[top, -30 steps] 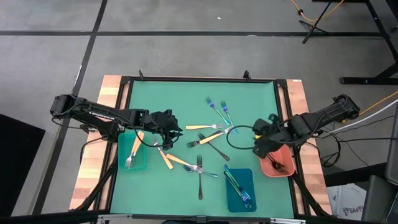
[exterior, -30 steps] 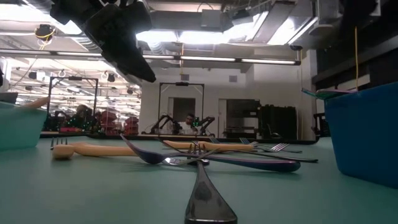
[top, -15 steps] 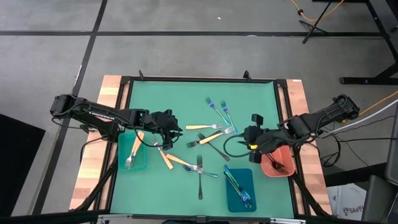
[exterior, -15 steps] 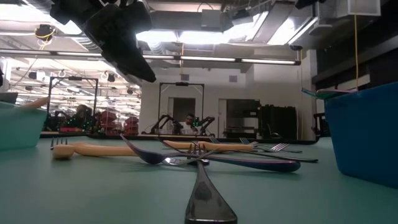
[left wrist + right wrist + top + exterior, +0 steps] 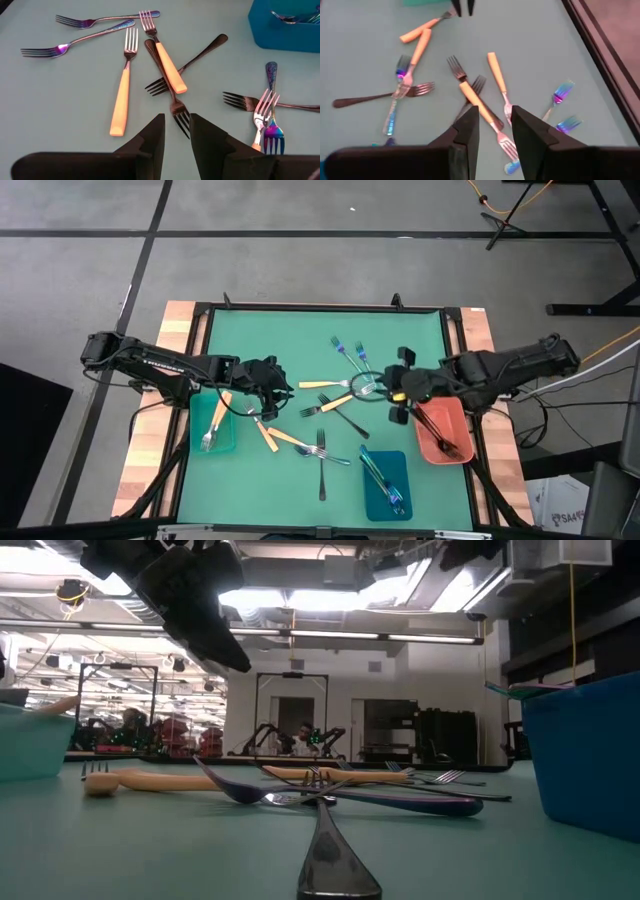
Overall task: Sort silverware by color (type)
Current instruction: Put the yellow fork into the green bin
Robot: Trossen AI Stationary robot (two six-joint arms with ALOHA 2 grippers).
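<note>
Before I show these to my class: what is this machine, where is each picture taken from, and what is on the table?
Two dark robot arms work at a green-topped table. One picture looks straight down, one looks level across the tabletop, and two come from cameras on the wrists.

Loose forks lie mid-table: orange-handled forks, iridescent blue forks and a dark fork.

Three small trays hold sorted pieces: a teal tray, a blue tray and a salmon-red tray.

The left gripper and right gripper hover over the forks; both hold nothing.
</note>
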